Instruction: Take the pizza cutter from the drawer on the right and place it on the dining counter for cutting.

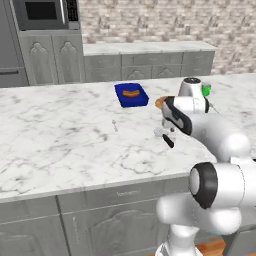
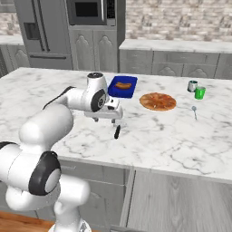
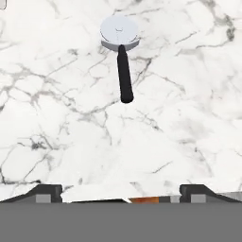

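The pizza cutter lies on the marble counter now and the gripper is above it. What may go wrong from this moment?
The pizza cutter lies flat on the dining counter, apart from the open gripper. If the arm sinks or swings low, a finger might knock its black handle. The drawer stands open below the counter edge; the base could bump it when driving.

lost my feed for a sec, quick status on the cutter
Gripper open, holding nothing, above the dining counter. Pizza cutter lying flat on the marble, apart from the pizza. Nothing in the way.
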### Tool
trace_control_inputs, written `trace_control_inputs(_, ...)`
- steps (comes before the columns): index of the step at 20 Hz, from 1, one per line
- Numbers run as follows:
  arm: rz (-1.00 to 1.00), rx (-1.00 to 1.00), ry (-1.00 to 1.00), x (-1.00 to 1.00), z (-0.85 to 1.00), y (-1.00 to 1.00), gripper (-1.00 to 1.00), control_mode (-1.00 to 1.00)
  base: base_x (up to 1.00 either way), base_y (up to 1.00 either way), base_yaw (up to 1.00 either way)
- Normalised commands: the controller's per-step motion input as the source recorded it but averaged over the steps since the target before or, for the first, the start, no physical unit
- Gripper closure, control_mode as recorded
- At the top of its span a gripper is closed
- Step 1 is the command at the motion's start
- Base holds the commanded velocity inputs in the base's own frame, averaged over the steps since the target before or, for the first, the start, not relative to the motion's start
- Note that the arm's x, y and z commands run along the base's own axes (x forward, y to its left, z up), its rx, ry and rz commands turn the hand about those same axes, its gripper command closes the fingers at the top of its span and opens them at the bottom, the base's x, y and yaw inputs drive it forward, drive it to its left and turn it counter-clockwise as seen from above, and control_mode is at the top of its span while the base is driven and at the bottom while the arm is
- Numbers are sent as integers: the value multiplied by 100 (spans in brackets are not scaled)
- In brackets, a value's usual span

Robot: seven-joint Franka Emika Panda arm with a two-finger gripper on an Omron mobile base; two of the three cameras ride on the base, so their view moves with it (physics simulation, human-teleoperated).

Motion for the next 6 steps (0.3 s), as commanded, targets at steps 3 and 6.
trace_control_inputs(3,0,0,0,-100,71,30,-100,-100,0,0,0)
trace_control_inputs(6,0,0,0,-100,63,30,-100,-100,0,0,0)
